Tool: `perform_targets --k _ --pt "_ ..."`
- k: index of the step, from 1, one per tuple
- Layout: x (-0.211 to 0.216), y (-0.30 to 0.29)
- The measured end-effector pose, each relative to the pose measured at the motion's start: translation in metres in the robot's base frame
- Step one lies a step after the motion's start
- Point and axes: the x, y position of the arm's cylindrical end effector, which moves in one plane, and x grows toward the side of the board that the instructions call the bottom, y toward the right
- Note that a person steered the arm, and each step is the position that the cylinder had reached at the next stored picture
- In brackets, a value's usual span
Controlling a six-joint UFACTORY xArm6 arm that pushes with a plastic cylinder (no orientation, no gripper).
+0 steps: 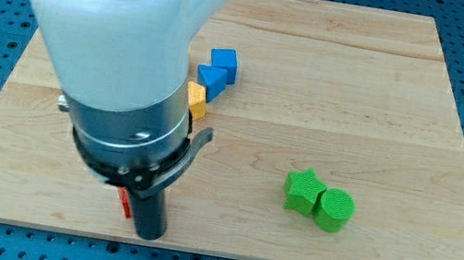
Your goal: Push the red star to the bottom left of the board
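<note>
Only a small red sliver of the red star (124,203) shows, at the left side of my rod near the board's bottom edge, left of centre. The rest of the star is hidden behind the arm. My tip (148,233) is right beside it, on its right, and seems to touch it. The arm's large white and dark body covers much of the board's left half.
The wooden board (382,126) lies on a blue pegboard surface. A blue cube (224,62), a second blue block (211,77) and an orange block (196,99) sit clustered just right of the arm. A green star (302,190) touches a green cylinder (334,211) at the lower right.
</note>
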Motion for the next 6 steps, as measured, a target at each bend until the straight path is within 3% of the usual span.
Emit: perform_targets --k 1,2,4,5,6 --pt "-0.027 0.063" --pt "-0.039 0.015" --pt "-0.013 -0.133" --pt "-0.021 -0.086" --pt "-0.021 0.025"
